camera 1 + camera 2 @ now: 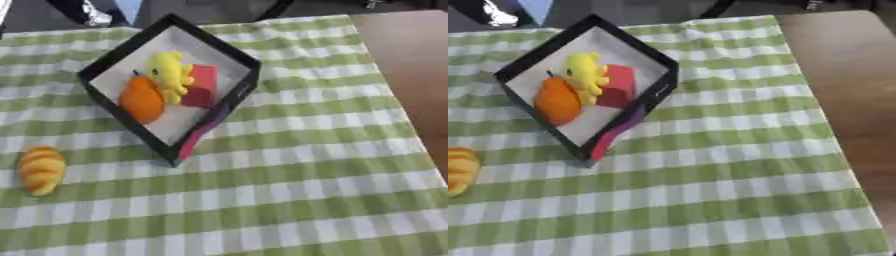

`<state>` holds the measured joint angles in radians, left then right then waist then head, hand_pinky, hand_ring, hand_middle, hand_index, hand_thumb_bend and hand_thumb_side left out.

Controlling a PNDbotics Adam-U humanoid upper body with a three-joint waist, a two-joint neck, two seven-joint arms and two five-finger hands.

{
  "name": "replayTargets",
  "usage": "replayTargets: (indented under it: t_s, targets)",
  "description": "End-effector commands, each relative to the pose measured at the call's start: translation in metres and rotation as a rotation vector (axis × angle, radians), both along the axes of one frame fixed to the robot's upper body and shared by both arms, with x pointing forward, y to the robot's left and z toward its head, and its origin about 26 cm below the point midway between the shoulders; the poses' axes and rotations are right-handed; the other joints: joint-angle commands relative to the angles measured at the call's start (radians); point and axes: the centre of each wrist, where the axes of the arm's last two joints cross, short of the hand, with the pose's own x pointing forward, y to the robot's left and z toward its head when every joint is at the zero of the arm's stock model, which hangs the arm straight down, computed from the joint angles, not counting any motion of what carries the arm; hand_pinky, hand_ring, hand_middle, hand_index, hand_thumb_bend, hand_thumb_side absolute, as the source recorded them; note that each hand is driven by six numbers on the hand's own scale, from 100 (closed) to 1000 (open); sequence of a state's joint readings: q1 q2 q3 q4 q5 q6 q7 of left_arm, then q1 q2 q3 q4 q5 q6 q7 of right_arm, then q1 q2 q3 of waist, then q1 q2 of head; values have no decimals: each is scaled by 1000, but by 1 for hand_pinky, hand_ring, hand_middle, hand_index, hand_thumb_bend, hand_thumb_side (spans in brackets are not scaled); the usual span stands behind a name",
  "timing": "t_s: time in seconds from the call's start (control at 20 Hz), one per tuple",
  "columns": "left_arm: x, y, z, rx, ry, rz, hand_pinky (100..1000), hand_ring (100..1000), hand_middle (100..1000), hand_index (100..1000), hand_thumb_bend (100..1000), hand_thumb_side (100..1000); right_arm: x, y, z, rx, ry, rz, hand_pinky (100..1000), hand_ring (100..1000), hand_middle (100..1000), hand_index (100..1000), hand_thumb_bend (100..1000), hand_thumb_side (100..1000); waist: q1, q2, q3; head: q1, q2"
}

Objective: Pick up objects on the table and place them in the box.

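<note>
A black-walled box point(112, 56) with a pale floor sits turned like a diamond on the green-and-white checked cloth. Inside it lie an orange fruit point(141, 100), a yellow soft toy point(169, 74) and a red block point(203, 86), all bunched together. A golden bread-like piece point(40, 169) lies on the cloth at the left, outside the box and below its left corner. Neither hand shows in either view.
The checked cloth point(289, 190) covers most of the table. Bare brown tabletop point(411, 70) runs down the right side. Dark shapes stand beyond the far edge.
</note>
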<state>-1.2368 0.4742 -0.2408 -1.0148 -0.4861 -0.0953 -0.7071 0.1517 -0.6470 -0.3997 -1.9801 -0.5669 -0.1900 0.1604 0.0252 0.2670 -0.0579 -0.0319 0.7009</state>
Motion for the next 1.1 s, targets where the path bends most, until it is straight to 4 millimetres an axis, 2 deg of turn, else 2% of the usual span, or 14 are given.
replayTargets:
  t_s: [0.05,0.4,0.75,1.0,1.1]
  targets:
    - [2,-16,6,22,-10,-26,545,595,619,666,100,100,1,1,15,-37,-21,19,792,720,703,845,100,521,12,-30,-11,8,-13]
    - [18,-32,-23,45,52,-8,542,592,615,660,100,100,5,4,21,-30,-40,46,792,719,703,844,100,522,17,-21,-48,26,-23]
    - [32,-26,-61,117,106,46,591,612,616,660,100,100,9,6,25,-26,-49,67,791,718,703,844,100,523,21,-13,-64,29,-31]
    - [36,-21,-77,152,125,48,654,652,637,682,233,100,11,8,27,-26,-46,77,791,718,703,844,100,525,24,-6,-68,27,-30]
    - [36,-19,-80,154,123,49,716,704,685,729,322,100,11,8,27,-28,-44,80,791,718,703,843,100,525,25,-5,-68,26,-29]
